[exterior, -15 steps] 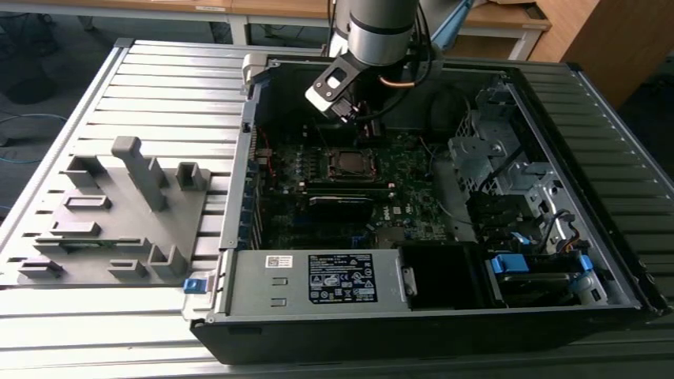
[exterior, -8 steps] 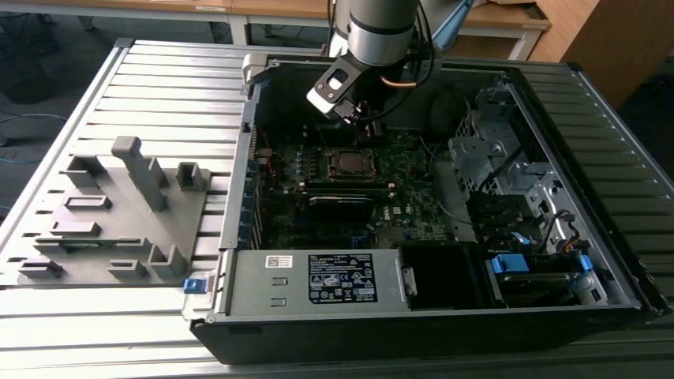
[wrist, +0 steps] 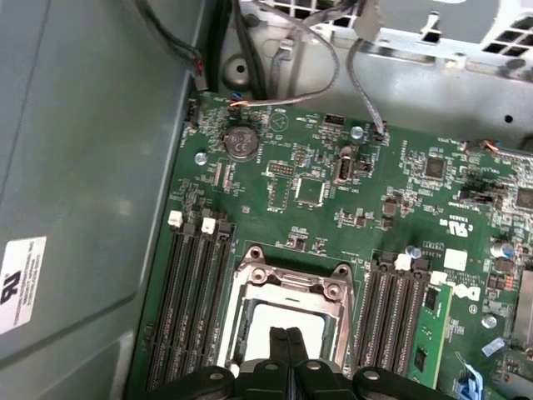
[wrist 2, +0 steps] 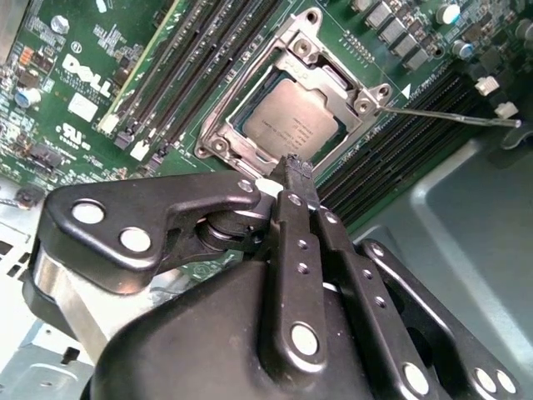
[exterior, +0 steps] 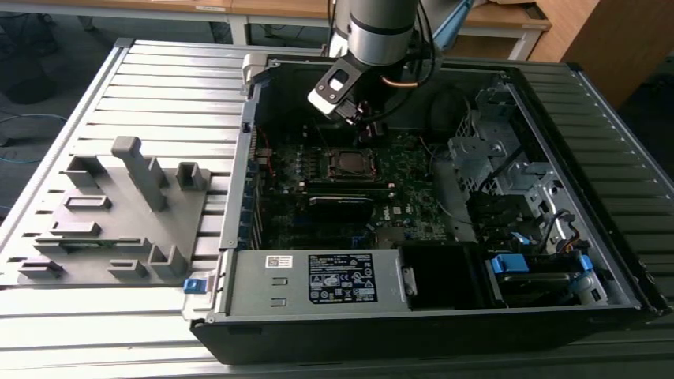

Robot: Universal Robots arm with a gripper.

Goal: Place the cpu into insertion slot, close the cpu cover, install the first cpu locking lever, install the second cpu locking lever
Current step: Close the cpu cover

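While exterior view takes in whole PC case (exterior: 316,286) on desk (exterior: 158,95), second wrist view gets gripper (wrist 2: 293,168) pinched closed, empty, dull grey cpu (wrist 2: 287,125), silvery cpu cover (wrist 2: 252,82) framing it.

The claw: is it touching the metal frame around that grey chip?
Cannot tell. In the second wrist view the tip of the shut claw overlaps the cpu cover rim; neither contact nor gap shows plainly.

The arm (exterior: 377,28) points steeply down, its hand (wrist: 286,335) empty, fingertips pressed together.
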